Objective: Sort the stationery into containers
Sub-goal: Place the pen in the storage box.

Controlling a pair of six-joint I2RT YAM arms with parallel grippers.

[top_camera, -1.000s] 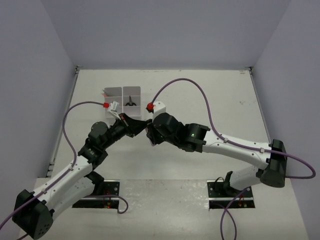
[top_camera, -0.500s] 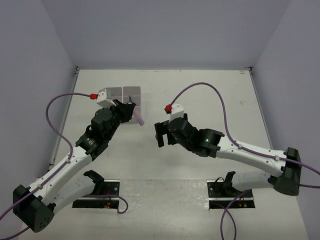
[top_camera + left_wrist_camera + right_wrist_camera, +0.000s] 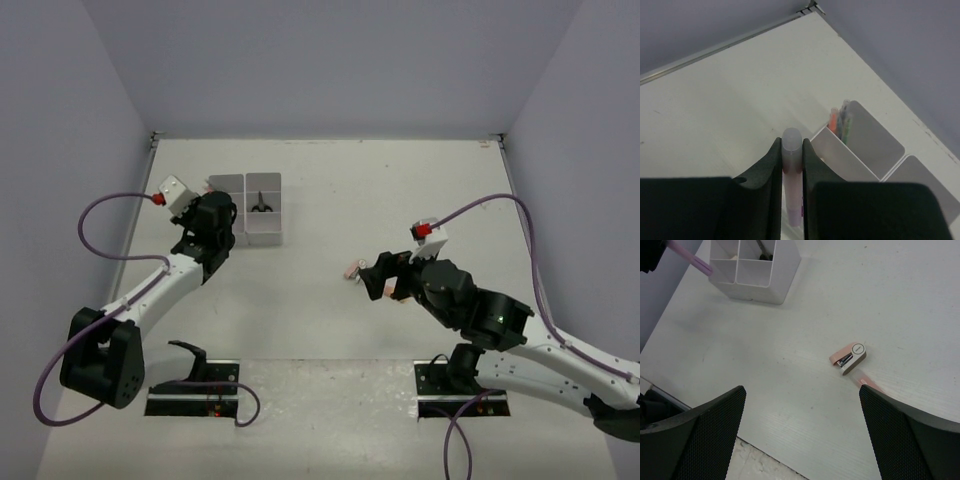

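Just beside the left wall of the white tray (image 3: pixel 247 232), your left arm (image 3: pixel 190 262) holds the purple marker (image 3: pixel 791 175) above the desk (image 3: pixel 400 190). Its jaws are pinching the marker's barrel, and the pale cap sticks out past their tips. From the right wrist view you see the marker outside the tray, close to its near left corner, though you cannot tell whether it touches the wall. Inside the tray, the black-handled scissors (image 3: pixel 260 203) sit in a right-column compartment, and a few pens (image 3: pixel 839 121), one with an orange end, stand together in another. Your right arm (image 3: pixel 480 310) is well apart from the tray, over the open desk on the right. Its jaws are spread wide with nothing between them. Below them a small pink and white piece (image 3: pixel 849 358) lies flat on the desk, with a second pink piece (image 3: pixel 871 386) just beside it, partly hidden by one jaw
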